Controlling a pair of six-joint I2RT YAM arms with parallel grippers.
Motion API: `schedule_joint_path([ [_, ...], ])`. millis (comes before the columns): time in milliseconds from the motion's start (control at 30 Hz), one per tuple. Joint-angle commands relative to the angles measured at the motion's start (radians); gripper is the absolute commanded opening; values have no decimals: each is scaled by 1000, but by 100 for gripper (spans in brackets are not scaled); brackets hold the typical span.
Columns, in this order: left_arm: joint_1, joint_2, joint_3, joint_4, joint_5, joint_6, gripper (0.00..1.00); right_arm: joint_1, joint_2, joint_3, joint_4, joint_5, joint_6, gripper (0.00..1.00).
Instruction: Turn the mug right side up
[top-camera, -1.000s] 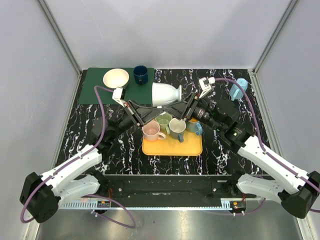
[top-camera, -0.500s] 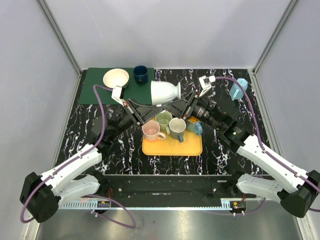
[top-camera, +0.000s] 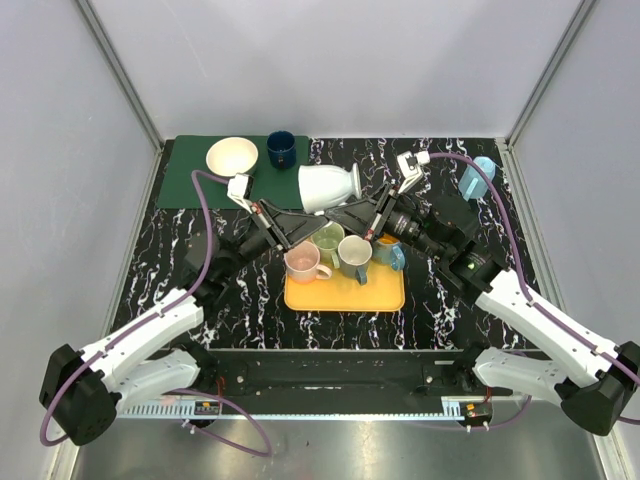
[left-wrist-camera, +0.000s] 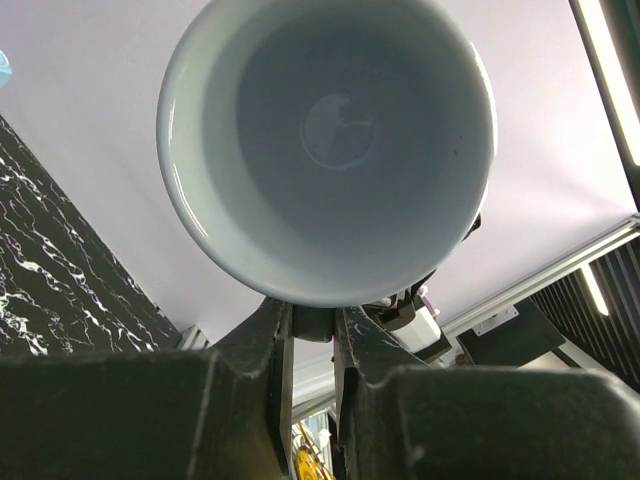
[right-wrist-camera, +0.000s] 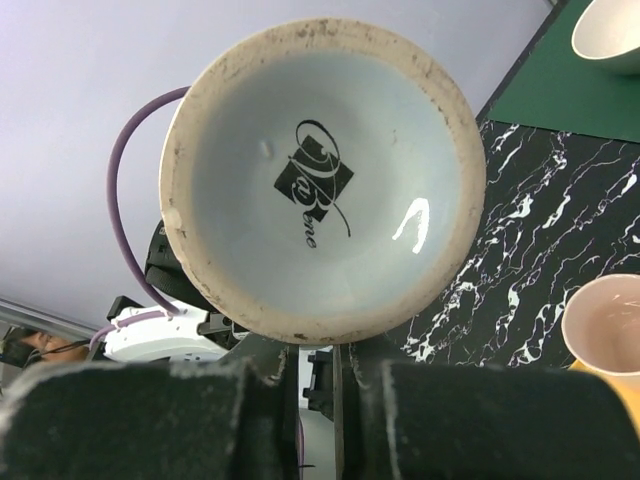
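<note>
1. Lying on its side in the air, the white mug (top-camera: 328, 187) is held between the two arms, just beyond the cups on the yellow tray (top-camera: 345, 293) as seen from above. Its mouth is turned to the left arm and its logo-printed base to the right arm.
2. The left gripper (left-wrist-camera: 311, 325) is drawn in to a thin slit right under the mug's rim. The gripped part is hidden.
3. The right gripper (right-wrist-camera: 318, 360) is likewise narrowed to a slit against the foot of the base.
4. Four upright cups are crowded on the tray's far half: a pink mug (top-camera: 303, 262), a green cup (top-camera: 327, 238), a grey mug (top-camera: 353, 255) and a blue mug (top-camera: 392, 254).
5. Two vessels are set side by side on the green mat (top-camera: 185, 180): a cream bowl (top-camera: 231, 156) and a dark blue cup (top-camera: 281, 149).
6. One light blue cup (top-camera: 477, 177) is seen tilted near the table's (top-camera: 250, 300) far right corner, well apart.
7. Counted altogether: seven cups or mugs, one bowl, one tray, one mat.
</note>
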Motion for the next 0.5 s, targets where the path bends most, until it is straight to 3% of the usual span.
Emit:
schedule_joint_path([
  [0, -32, 4, 29, -25, 98, 33, 0, 9, -5, 24, 45, -18, -42, 0],
  [100, -26, 1, 11, -11, 98, 27, 4, 9, -39, 20, 0, 11, -68, 0],
  [367, -9, 8, -24, 121, 101, -28, 38, 9, -97, 3, -38, 22, -90, 0],
  [467, -5, 11, -32, 147, 106, -38, 42, 9, -114, -3, -40, 28, -88, 0],
])
